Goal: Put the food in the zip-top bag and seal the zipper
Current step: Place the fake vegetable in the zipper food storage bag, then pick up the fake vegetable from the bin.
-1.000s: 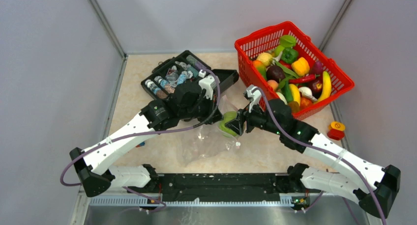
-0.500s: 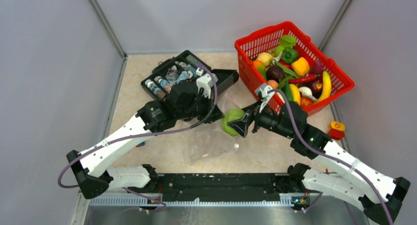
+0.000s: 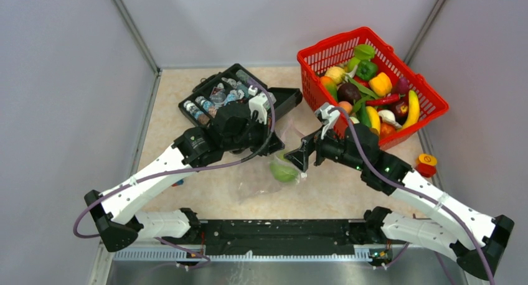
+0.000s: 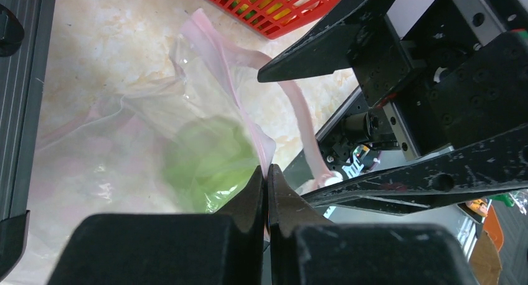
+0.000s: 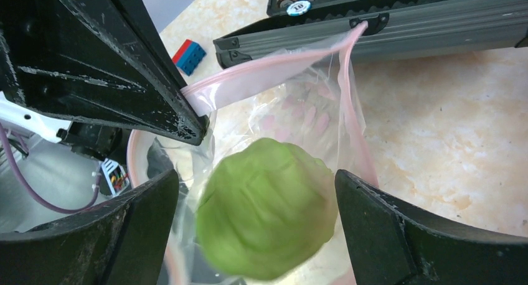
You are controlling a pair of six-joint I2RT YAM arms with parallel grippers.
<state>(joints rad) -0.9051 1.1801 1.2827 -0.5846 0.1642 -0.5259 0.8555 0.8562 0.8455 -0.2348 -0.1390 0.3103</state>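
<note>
Vial labels (image 3: 215,98) are looking unreadable; left gripper (image 4: 266,173) is pinching the zipper (image 4: 219,61); right gripper (image 5: 256,179) is gaping wide, empty; green food (image 5: 268,216) is lying in the zip-top bag (image 4: 124,129) just below it.

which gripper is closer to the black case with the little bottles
left. the left gripper, shut on the zipper of the zip-top bag, sits just beside the open lid of the black case; the right gripper is open on the bag's far side, by the red basket

White-shelled links (image 3: 143,185) and black joints (image 3: 199,145) behind black left gripper (image 4: 266,179) and right gripper (image 3: 299,157), purple cables (image 3: 187,168) running rearward, screw holes dotting scuffed fingers (image 4: 436,173).
</note>
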